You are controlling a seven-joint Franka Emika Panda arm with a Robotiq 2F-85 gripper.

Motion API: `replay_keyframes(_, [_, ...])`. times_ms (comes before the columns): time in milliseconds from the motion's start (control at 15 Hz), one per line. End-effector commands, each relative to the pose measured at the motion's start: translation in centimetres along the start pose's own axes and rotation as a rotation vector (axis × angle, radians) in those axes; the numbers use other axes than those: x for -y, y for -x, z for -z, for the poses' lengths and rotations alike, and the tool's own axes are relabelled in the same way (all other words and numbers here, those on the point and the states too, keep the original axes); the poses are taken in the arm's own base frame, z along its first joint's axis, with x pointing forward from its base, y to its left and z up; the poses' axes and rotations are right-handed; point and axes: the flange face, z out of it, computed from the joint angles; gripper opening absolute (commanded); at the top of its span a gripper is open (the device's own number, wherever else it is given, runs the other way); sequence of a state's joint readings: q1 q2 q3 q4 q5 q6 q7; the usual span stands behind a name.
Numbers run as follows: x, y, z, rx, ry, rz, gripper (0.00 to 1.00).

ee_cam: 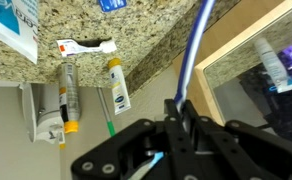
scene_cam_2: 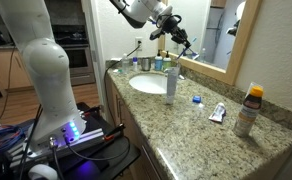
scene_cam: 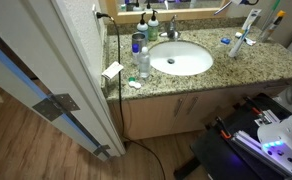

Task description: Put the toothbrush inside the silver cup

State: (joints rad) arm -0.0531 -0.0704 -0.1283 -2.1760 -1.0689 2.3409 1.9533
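Note:
My gripper is shut on a blue toothbrush, whose handle sticks out past the fingers toward the mirror frame. In an exterior view the gripper hangs high over the back of the counter, near the mirror and above the faucet. The silver cup stands on the granite counter beside the sink, below the gripper and to its left. It also shows in an exterior view, near the wall. The cup is out of the wrist view.
A clear plastic bottle stands at the sink's rim. A blue cap, a toothpaste tube and an orange-capped bottle lie along the counter. The wrist view shows tubes, one of them a white toothpaste tube.

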Motion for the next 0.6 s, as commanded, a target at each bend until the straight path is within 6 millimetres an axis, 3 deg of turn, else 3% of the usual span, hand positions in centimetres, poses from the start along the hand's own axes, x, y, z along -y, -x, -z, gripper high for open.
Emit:
replay_keyframes(0, [0.4, 7.4, 5.8, -0.006, -0.125, 0.165, 0.03])
replay_keyframes(200, [1.1, 14.7, 12.2, 0.070, -0.251, 0.285, 0.03])
replay_keyframes(267, [2.1, 12.1, 9.3, 0.039, -0.189, 0.233, 0.03])
replay_keyframes(333, [2.2, 13.6, 10.8, 0.045, -0.210, 0.249, 0.10])
replay_keyframes(467, [2.2, 13.5, 10.8, 0.043, -0.208, 0.243, 0.10])
replay_keyframes(533, [2.5, 13.2, 9.9, 0.024, -0.188, 0.237, 0.03])
